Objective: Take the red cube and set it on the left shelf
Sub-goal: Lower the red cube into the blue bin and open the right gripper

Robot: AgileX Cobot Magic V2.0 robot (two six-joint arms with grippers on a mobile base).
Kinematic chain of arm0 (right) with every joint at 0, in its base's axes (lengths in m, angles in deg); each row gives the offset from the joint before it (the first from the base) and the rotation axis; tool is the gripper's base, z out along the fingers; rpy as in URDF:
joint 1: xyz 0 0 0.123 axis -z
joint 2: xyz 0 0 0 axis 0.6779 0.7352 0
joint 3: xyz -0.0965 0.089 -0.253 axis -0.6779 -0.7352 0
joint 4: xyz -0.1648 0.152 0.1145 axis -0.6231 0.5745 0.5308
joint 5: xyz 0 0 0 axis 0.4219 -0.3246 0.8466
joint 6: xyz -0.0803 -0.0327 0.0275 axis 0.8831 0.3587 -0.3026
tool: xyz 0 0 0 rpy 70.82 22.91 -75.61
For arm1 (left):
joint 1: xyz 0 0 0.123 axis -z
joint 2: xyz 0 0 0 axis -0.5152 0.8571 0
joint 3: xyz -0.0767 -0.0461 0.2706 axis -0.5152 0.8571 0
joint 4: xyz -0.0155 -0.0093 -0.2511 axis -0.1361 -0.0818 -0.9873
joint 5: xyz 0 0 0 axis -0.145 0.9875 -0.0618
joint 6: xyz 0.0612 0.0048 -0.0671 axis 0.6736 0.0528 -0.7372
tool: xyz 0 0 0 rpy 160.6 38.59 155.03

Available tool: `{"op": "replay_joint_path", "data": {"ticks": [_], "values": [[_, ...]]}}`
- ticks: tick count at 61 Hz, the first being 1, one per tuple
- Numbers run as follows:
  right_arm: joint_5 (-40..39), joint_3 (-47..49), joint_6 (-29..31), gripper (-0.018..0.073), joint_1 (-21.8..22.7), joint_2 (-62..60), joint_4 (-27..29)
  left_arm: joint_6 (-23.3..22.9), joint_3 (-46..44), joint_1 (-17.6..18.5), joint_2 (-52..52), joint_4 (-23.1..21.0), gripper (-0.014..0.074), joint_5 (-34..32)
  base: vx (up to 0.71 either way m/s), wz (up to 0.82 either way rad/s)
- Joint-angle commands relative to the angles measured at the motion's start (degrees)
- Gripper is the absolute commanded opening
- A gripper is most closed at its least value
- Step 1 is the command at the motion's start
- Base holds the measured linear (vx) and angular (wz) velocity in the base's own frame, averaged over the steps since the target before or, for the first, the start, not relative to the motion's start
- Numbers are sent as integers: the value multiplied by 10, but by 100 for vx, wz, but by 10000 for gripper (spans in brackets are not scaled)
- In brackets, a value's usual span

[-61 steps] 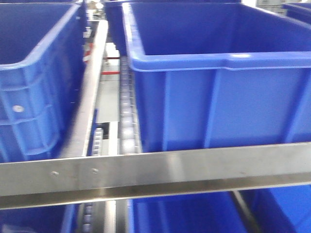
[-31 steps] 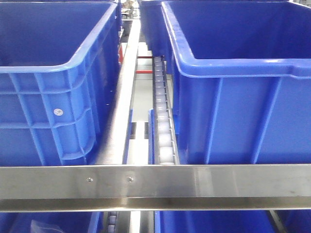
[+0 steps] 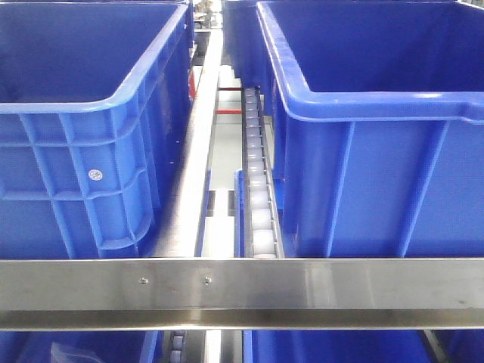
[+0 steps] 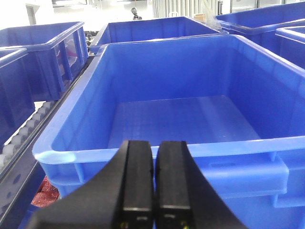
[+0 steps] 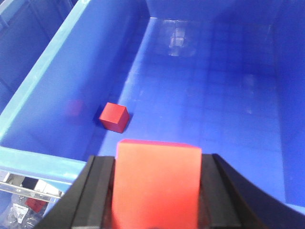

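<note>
Right wrist view: the right gripper (image 5: 157,191) has its black fingers (image 5: 97,191) clamped on either side of a red cube (image 5: 157,183), held above a blue bin (image 5: 43,71). A second red cube (image 5: 114,117) lies on that bin's floor near its left wall. Left wrist view: the left gripper (image 4: 153,183) has its jaws pressed together with nothing between them, poised just outside the near rim of an empty blue bin (image 4: 157,155). Front view: the left shelf (image 3: 242,291) shows its riveted steel rail, with the white roller track (image 3: 257,197) between two bins. Since half a second ago the front view has shifted only slightly, the bins sitting marginally further right in frame
</note>
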Motion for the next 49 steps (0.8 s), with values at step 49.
{"op": "replay_joint_path", "data": {"ticks": [49], "values": [[-130, 16, 2, 57, 0, 18, -3, 1, 13, 2, 5, -3, 106, -48, 0, 0]]}}
